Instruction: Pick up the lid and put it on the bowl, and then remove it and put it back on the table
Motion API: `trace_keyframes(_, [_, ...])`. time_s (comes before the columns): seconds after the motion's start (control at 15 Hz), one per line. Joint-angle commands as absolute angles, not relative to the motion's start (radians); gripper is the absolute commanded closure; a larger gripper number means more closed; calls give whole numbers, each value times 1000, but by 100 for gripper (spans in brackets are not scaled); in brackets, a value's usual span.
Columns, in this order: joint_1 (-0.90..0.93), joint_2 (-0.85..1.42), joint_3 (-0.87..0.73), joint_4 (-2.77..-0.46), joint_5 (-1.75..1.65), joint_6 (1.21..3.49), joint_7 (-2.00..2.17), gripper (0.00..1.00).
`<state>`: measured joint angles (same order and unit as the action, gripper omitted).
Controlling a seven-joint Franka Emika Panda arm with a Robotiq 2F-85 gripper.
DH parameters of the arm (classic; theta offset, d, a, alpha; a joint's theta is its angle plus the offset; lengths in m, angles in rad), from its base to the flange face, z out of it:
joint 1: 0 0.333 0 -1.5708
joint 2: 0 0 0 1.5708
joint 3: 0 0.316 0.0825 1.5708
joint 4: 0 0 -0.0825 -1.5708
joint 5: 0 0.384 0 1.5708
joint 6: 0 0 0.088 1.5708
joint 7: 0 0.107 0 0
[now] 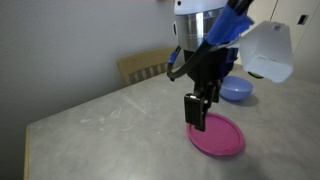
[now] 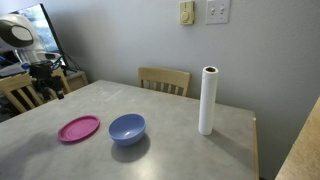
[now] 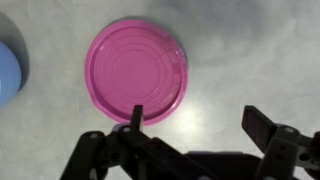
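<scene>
The magenta-pink lid (image 3: 136, 72) lies flat on the grey table (image 3: 250, 50), also seen in both exterior views (image 1: 216, 135) (image 2: 78, 128). The blue bowl (image 2: 127, 127) stands upright just beside it, at the back in an exterior view (image 1: 236, 90) and cut by the left edge in the wrist view (image 3: 8, 70). My gripper (image 3: 200, 122) hangs open a little above the table with nothing in it. One finger sits over the lid's near rim, the other over bare table. In the first exterior view the gripper (image 1: 200, 108) (image 2: 52, 86) is above the lid's edge.
A white paper towel roll (image 2: 208, 100) stands upright near the table's far side. A wooden chair (image 2: 165, 80) (image 1: 145, 65) is behind the table, and another chair (image 2: 20, 92) is beside the arm. A white object (image 1: 268, 50) fills the upper right close to the camera.
</scene>
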<state>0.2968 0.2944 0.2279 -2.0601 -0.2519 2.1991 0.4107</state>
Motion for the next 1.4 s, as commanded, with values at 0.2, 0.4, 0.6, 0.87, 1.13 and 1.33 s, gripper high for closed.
trace_keyframes(0.2, [354,343,172,-2028,-243,2205,606,0])
trace_keyframes(0.4, [349,394,145,-1996,-261,2204,659,0])
trace_keyframes(0.6, [339,448,114,-1960,-254,2195,660,0])
trace_keyframes(0.87, [322,527,88,-1905,-214,2190,600,0])
trace_keyframes(1.13, [358,577,103,-1866,-202,2184,567,0])
trace_keyframes(1.33, [371,596,104,-1855,-188,2188,563,0])
